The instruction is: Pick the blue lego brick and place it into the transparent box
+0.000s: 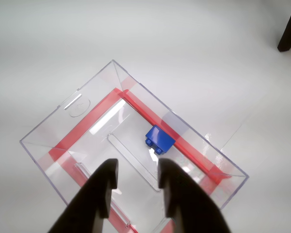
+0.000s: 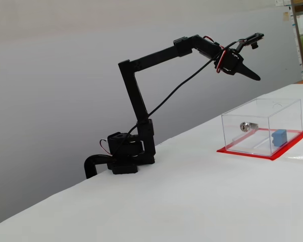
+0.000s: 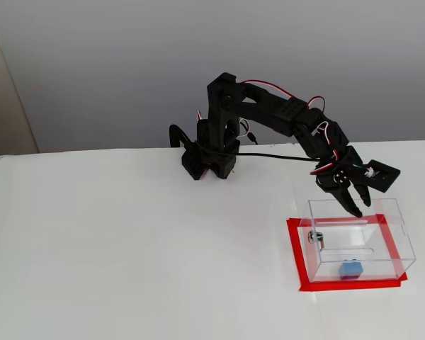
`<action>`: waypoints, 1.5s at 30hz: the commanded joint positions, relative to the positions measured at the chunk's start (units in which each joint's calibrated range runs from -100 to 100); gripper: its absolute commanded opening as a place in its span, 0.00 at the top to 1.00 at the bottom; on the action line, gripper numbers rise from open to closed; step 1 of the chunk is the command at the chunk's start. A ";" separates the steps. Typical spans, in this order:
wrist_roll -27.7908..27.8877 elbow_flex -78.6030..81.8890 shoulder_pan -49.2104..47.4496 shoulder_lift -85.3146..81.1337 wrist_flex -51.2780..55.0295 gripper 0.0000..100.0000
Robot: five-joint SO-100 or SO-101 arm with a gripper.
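The blue lego brick [image 1: 159,140] lies on the floor of the transparent box [image 1: 68,109], near one long wall. It shows in both fixed views [image 2: 279,137] [image 3: 351,270]. The box [image 2: 262,118] [image 3: 404,241] stands on a red base [image 3: 301,248] with a silver lock [image 2: 245,126] on one side. My gripper [image 1: 138,165] is open and empty, hanging above the box's open top [image 2: 250,74] [image 3: 361,208], apart from the brick.
The arm's base [image 2: 123,156] [image 3: 205,159] is clamped at the far edge of the white table. A dark object [image 1: 288,29] stands at the top right of the wrist view. The table's edge runs diagonally in a fixed view [image 2: 50,194].
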 commanded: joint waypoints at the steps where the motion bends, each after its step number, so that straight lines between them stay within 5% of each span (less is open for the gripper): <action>1: 0.37 -4.16 1.58 -1.30 -1.39 0.99; 14: 0.42 -3.53 12.52 -7.16 -0.61 0.99; 31: 0.37 -2.17 43.57 -23.53 13.06 0.99; 45: 0.31 34.35 54.96 -46.53 -0.87 0.99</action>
